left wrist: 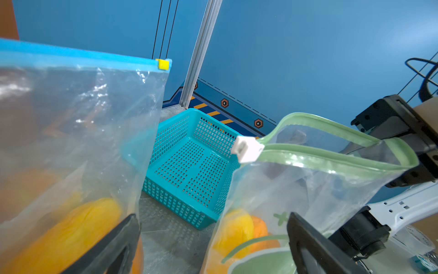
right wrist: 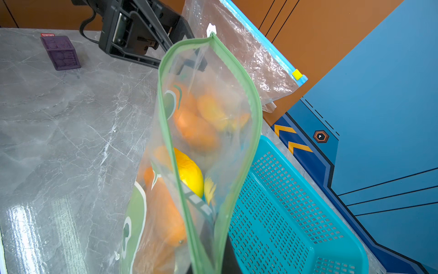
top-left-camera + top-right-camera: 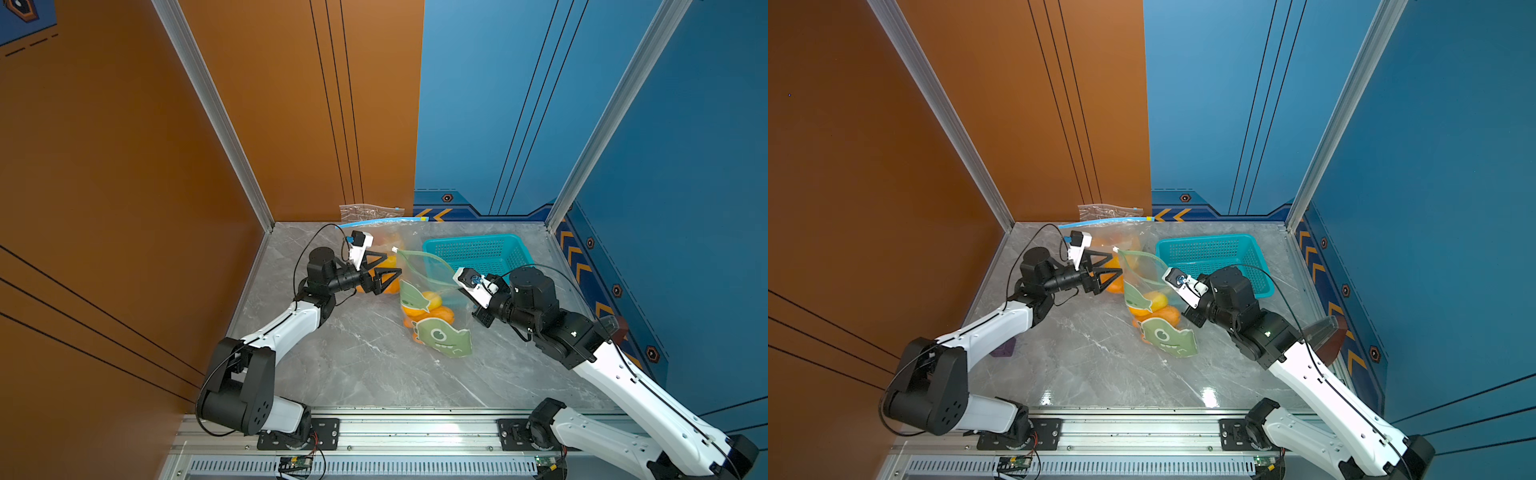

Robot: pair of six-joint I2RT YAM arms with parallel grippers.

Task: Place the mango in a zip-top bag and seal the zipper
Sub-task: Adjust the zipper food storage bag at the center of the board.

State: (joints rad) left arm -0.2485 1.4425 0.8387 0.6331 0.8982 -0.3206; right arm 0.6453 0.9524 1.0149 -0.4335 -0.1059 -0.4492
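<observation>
- Top views: at the left, the left gripper (image 3: 394,262) is seen in both, with its jaws spread wide. Nothing is held in them.
- The blue bag (image 1: 71,118) is stood right by those jaws, with orange fruit in it. Whether it is touched cannot be told. If the jaws are shut too soon, its thin wall could be pinched by mistake.
- The slider (image 1: 247,149) is found at the left end of the green bag's (image 3: 415,293) zip, close to the left jaws. It is small, so it could be missed, or let slip when it is pulled.
- The mango (image 2: 189,175) is already lying low inside the green bag, with more orange fruit. The mouth is wide open, so the zip is not yet shut.
- If the bag is tugged too hard, it could be tipped over and the fruit could be spilled.
- The other end of the zip is pinched tight by the right gripper (image 1: 419,156). If that hold is lost, the zip would go slack and the slider could not be run along it.
- The basket (image 3: 478,254) is set just beside the green bag, at the right, with nothing in it. The bag could be caught on its rim.
</observation>
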